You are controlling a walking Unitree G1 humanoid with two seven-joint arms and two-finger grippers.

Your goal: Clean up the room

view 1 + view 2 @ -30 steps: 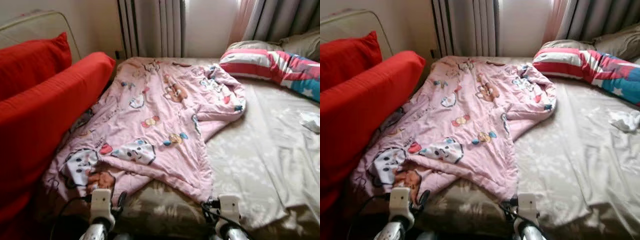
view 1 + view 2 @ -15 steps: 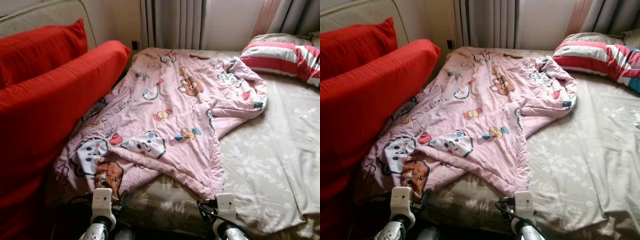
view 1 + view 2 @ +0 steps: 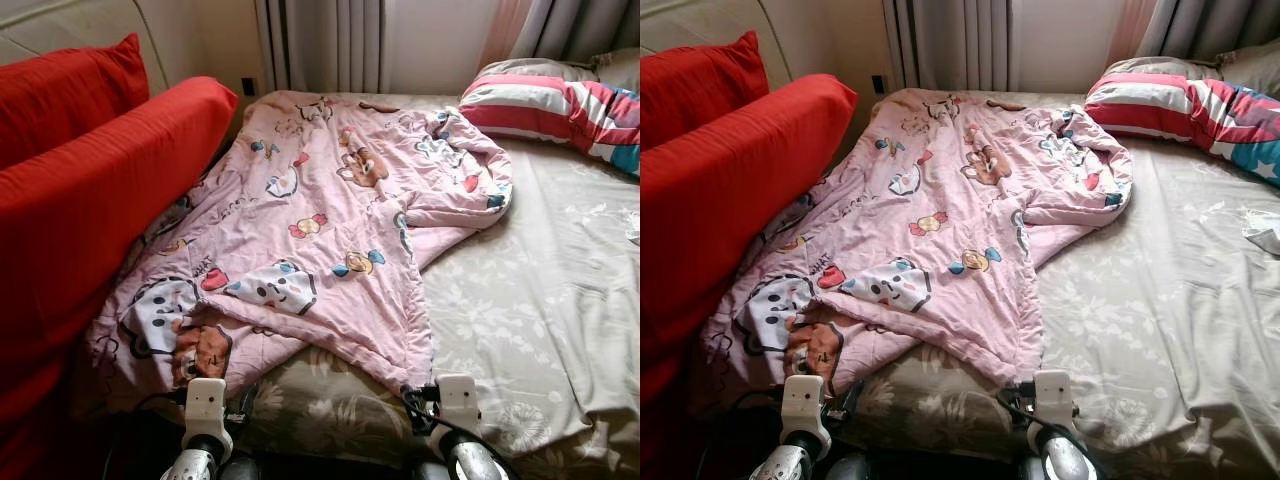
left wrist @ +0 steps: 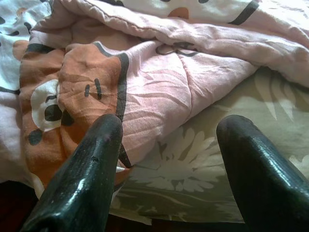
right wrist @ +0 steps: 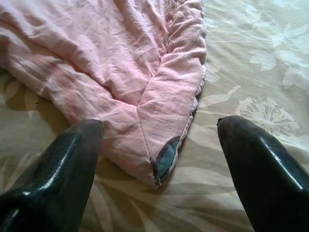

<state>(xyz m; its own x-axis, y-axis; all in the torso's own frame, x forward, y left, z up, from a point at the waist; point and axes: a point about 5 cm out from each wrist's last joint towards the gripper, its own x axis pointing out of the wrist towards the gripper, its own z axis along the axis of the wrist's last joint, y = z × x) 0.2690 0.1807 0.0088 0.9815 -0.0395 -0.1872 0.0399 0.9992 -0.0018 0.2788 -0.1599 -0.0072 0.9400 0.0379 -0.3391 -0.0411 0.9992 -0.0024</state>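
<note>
Pink quilt (image 3: 330, 230) with cartoon prints lies rumpled across the left half of the bed (image 3: 540, 300), running from the near edge toward the curtains, with one fold bunched beside the striped pillow (image 3: 545, 105); a red cushion (image 3: 90, 210) leans along its left side. In the left eye view both arms sit low at the near edge of the bed, the left gripper (image 3: 205, 400) by the quilt's near left corner and the right gripper (image 3: 455, 398) by its pointed near right corner. The right eye view gives the same layout, plus a small white scrap (image 3: 1265, 232) on the sheet at far right. In the left wrist view the left gripper's two black fingers (image 4: 82, 179) are spread wide, aimed at a folded lump of quilt bearing an orange print, not touching it. In the right wrist view the right gripper's fingers (image 5: 263, 169) are likewise spread, straddling the quilt's corner tip without contact. The likely risk is that a pinch catches the floral sheet along with the quilt, since both lie flush here, or that the thick fold slips from narrow fingers when lifted and the quilt ends up dragged unevenly.
</note>
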